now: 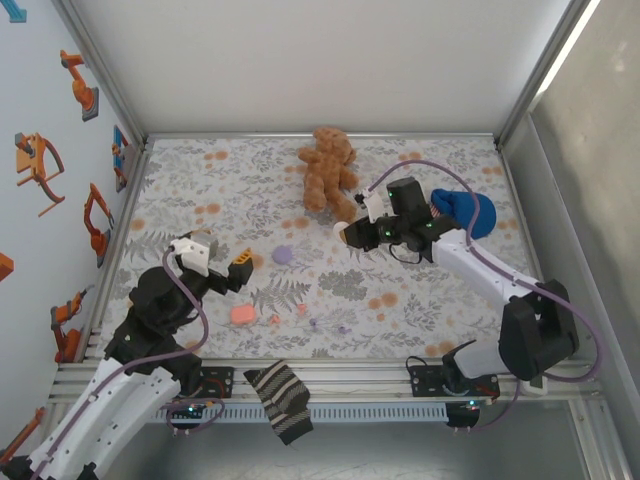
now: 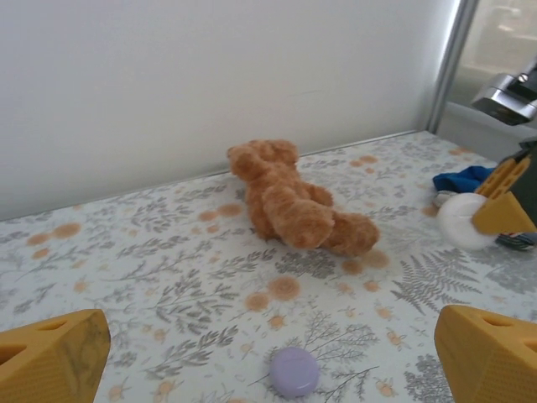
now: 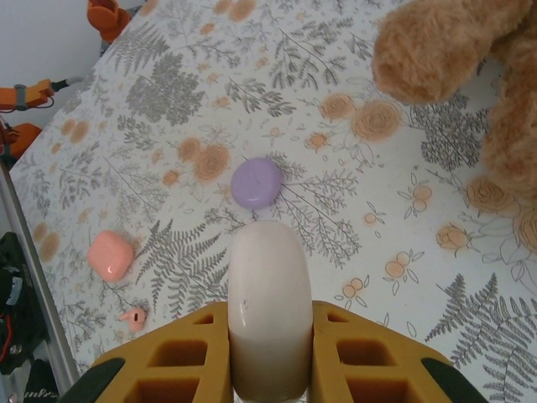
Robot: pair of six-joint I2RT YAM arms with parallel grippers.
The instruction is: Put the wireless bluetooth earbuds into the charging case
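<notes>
The salmon-pink charging case (image 1: 242, 315) lies shut on the floral table, also seen lower left in the right wrist view (image 3: 111, 254). Tiny earbuds lie to its right: a pink one (image 1: 273, 320) (image 3: 132, 317), another pink one (image 1: 302, 310) and two pale lilac ones (image 1: 313, 324) (image 1: 343, 328). My left gripper (image 1: 240, 268) hovers open behind the case, its yellow fingers (image 2: 50, 361) wide apart and holding nothing. My right gripper (image 1: 347, 232) is shut on a flat round white disc (image 3: 268, 302), held edge-on above the table.
A flat purple disc (image 1: 283, 255) (image 2: 294, 371) (image 3: 257, 182) lies between the grippers. A brown teddy bear (image 1: 328, 172) lies at the back, a blue cloth (image 1: 465, 212) behind the right arm. A striped sock (image 1: 280, 400) hangs over the front rail.
</notes>
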